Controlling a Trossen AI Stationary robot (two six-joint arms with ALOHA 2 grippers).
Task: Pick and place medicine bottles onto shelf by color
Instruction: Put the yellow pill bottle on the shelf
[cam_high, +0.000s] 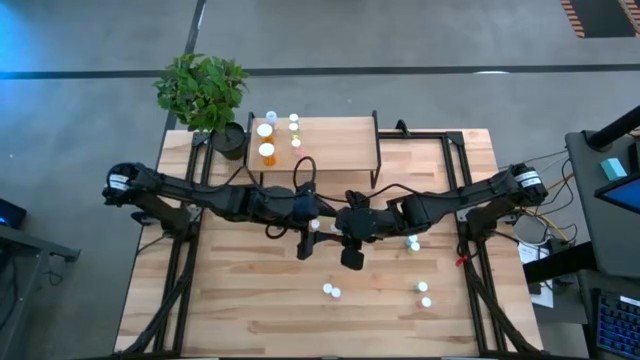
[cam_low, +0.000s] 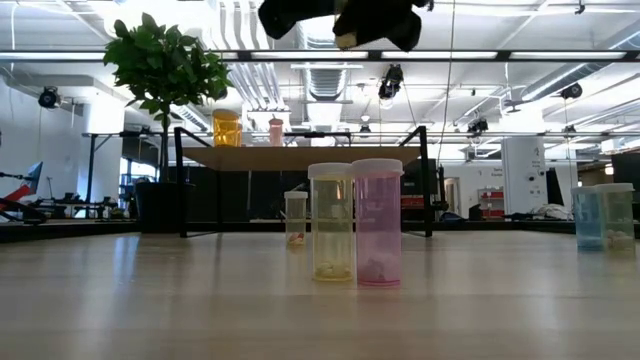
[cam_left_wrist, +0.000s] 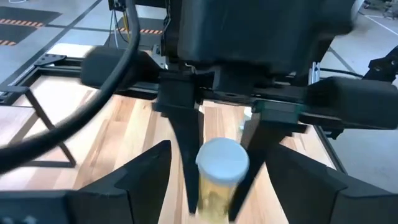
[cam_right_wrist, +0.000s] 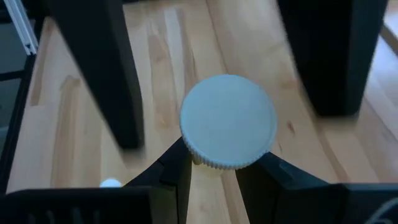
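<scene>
We're in a big open lab or workshop hall here. Overhead, exposed silver ducts (cam_low: 300, 75) and rows of strip lights (cam_low: 520, 55) run across a high ceiling. Down below, a bare grey concrete floor (cam_high: 400, 40) with dark lines surrounds the wooden table (cam_high: 250, 300) on its black metal frame. A potted plant (cam_high: 203, 92) sits at the table's corner. A laptop (cam_high: 622, 185) and cables rest on a stand to one side, and more equipment stands in the background.

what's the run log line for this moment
right gripper: shut on yellow bottle, above table | left gripper: open, flanking bottle, apart | shelf: orange bottles on it
</scene>
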